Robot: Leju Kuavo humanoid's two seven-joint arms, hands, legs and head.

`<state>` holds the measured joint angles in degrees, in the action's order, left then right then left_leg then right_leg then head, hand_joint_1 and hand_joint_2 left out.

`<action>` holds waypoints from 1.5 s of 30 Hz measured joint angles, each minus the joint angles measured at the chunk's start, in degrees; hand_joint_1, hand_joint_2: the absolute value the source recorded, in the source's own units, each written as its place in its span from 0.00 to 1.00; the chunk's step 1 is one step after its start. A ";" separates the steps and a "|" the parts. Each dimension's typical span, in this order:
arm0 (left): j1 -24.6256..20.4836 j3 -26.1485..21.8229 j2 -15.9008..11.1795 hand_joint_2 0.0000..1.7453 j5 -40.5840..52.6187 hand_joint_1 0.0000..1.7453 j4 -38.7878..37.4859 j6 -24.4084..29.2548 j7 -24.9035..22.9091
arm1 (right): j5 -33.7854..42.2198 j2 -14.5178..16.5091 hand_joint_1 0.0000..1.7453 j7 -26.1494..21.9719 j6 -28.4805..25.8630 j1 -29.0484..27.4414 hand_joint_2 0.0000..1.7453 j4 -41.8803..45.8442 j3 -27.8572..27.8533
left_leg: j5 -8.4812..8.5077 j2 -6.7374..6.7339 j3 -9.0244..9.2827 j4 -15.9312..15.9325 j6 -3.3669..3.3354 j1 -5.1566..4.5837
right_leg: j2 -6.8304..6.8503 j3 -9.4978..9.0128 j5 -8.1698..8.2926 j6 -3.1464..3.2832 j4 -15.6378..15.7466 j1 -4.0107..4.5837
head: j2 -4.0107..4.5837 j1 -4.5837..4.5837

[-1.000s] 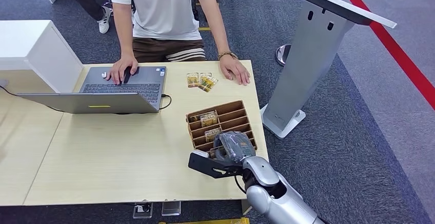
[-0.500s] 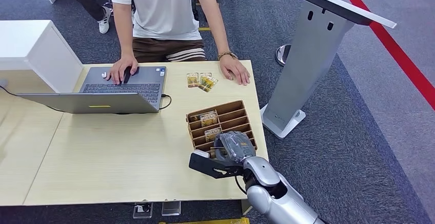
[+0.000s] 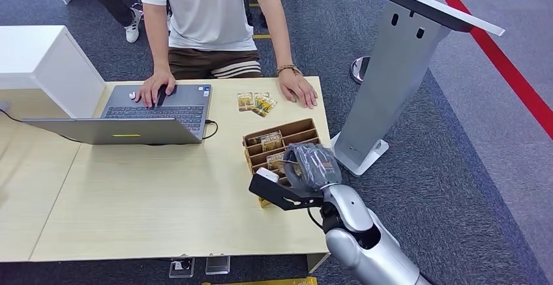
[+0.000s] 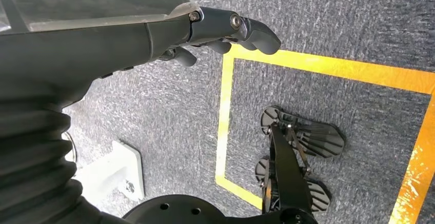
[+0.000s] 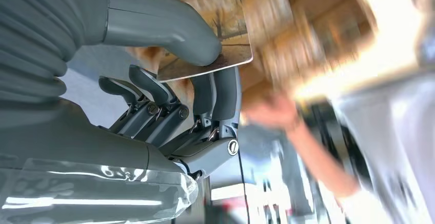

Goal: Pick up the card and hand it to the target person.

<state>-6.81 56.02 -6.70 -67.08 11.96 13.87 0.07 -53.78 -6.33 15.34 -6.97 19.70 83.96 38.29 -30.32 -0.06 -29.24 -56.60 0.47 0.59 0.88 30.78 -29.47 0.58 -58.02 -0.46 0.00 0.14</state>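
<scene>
Card (image 5: 220, 39) sits pinched between thumb and fingers (image 5: 220, 93) of the right robot hand (image 3: 301, 171), above the wooden organizer (image 3: 280, 141) in front of the person; left robot hand (image 4: 205, 29) hangs empty, fingers loosely apart.

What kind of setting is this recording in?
Probably a reception or check-in desk: a person sits at a laptop, a slotted card holder sits on the counter, and a barrier gate stands beside it.

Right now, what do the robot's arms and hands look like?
The right arm is silver with rounded joint housings and a thin black cable at the wrist. The right hand has a clear-covered grey back, a grey palm and grey fingertips. The left hand is dark grey, with a ribbed wrist cover.
</scene>
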 joint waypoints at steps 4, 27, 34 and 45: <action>0.13 0.00 -0.07 1.00 -0.11 0.00 0.00 0.01 0.01 | -6.87 -1.08 1.00 -3.31 -9.84 1.62 1.00 11.04 -2.06 | 0.00 -0.01 0.00 0.00 0.00 0.00 | -0.01 0.03 0.00 0.00 0.00 0.00 | 0.00 -0.04; -0.14 0.04 -0.08 1.00 0.44 0.00 0.00 -0.51 0.07 | -8.06 -0.91 1.00 -15.06 -32.27 3.20 1.00 17.60 -2.22 | 0.01 0.01 -0.08 0.00 0.00 0.01 | 0.01 0.02 0.01 0.03 0.00 0.01 | 0.00 -0.04; -0.14 0.12 -0.08 0.50 0.71 0.00 0.00 -0.39 -0.08 | -7.33 -0.88 0.76 -15.02 -32.22 3.40 1.00 15.70 -1.75 | 0.01 0.01 -0.08 0.00 0.00 0.00 | 0.01 0.02 0.02 0.03 0.00 0.00 | 0.00 0.01; -0.14 0.87 -0.08 0.00 1.76 0.00 0.00 0.71 -1.23 | -6.29 -0.91 0.00 -14.34 -32.24 3.43 1.00 14.00 -1.20 | 0.01 0.01 -0.08 0.00 0.00 0.00 | 0.01 0.03 0.01 0.03 0.00 0.01 | 0.00 -0.01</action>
